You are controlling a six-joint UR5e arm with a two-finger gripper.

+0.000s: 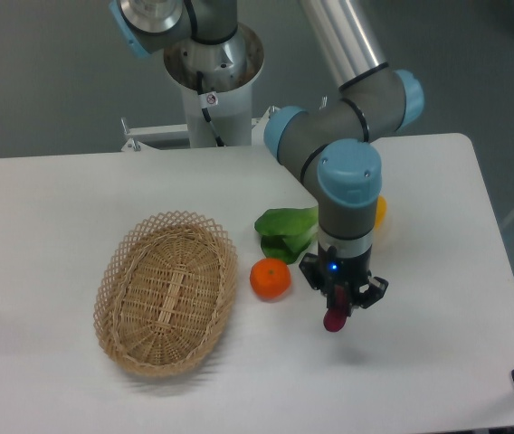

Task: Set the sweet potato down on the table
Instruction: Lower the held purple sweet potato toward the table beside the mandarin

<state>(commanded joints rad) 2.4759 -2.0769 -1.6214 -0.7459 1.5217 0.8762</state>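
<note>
Sweet potato [335, 319] sits pinched in the closed claw [339, 306], only its lower tip showing.

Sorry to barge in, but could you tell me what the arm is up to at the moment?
The claw is shut on the sweet potato, holding it low over the white table, to the right of the orange. The wicker basket sits empty on the left, with a green vegetable behind the orange.
</note>
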